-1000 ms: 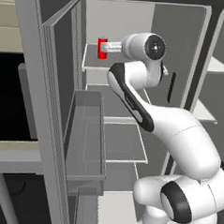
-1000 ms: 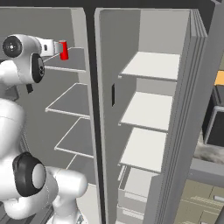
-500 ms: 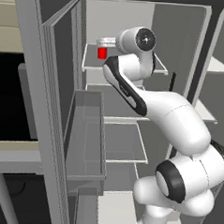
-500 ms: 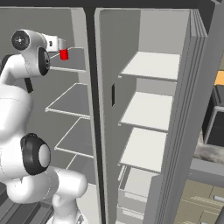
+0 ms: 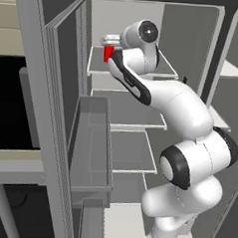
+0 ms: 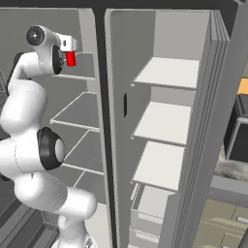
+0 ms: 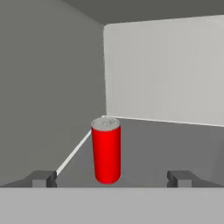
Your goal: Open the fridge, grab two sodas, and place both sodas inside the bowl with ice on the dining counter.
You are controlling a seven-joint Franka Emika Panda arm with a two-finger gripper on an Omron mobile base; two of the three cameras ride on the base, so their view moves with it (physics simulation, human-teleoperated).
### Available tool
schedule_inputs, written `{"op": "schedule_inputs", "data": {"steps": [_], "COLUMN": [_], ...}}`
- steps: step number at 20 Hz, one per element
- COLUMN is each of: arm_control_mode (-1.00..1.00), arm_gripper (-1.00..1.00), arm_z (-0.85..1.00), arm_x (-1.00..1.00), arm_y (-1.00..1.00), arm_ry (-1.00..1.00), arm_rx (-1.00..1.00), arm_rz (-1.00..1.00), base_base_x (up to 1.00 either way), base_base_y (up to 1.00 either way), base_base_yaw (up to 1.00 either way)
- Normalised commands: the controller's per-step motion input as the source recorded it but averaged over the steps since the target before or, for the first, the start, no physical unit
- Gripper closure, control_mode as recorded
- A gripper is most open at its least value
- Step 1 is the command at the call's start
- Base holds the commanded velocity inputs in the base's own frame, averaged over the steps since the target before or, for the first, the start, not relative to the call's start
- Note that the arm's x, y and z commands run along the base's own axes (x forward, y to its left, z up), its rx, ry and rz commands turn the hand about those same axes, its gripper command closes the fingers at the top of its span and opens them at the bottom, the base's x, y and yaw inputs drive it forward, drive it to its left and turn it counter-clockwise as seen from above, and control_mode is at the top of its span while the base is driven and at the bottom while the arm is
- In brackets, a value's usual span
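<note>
A bright red soda can (image 7: 106,151) stands upright on the top shelf (image 7: 175,144) of the open fridge (image 5: 58,87), near the shelf's left edge. My gripper (image 7: 111,178) faces it with both dark fingertips (image 7: 43,178) spread wide, the can just ahead and between them, not touched. In the left base view the red soda (image 5: 108,52) peeks out beside the hand on the top shelf. The right base view shows the same can (image 6: 70,58) under the hand (image 6: 68,44).
The fridge's left door (image 5: 41,111) stands open with a grey door bin (image 5: 91,149). Lower pale shelves (image 5: 126,111) lie under the arm. The right compartment has white shelves (image 6: 164,72). A dark centre post (image 6: 104,121) divides the two sides.
The base views have not shifted. The arm has reached deeper and left along the top shelf, bringing the open hand up to the red can.
</note>
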Motion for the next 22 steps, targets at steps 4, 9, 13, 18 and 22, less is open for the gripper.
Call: {"op": "schedule_inputs", "data": {"steps": [4,9,13,18,22], "arm_control_mode": [-1.0,-1.0,-1.0,-1.0,-1.0], "arm_gripper": [-1.0,-1.0,-1.0,-1.0,-1.0], "arm_z": [-0.13,-0.11,0.0,-0.02,-0.11], "arm_x": [0.31,0.32,0.4,0.36,0.39], "arm_y": [0.24,0.14,0.03,0.04,0.08], "arm_ry": [0.1,0.08,0.05,0.05,0.08], "arm_rx": [-0.01,-0.01,0.0,0.0,0.0], "arm_rz": [0.0,0.0,0.0,0.0,0.0], "base_base_x": [0.0,0.0,0.0,0.0,0.0], "base_base_y": [0.0,0.0,0.0,0.0,0.0], "base_base_yaw": [0.0,0.0,0.0,0.0,0.0]}}
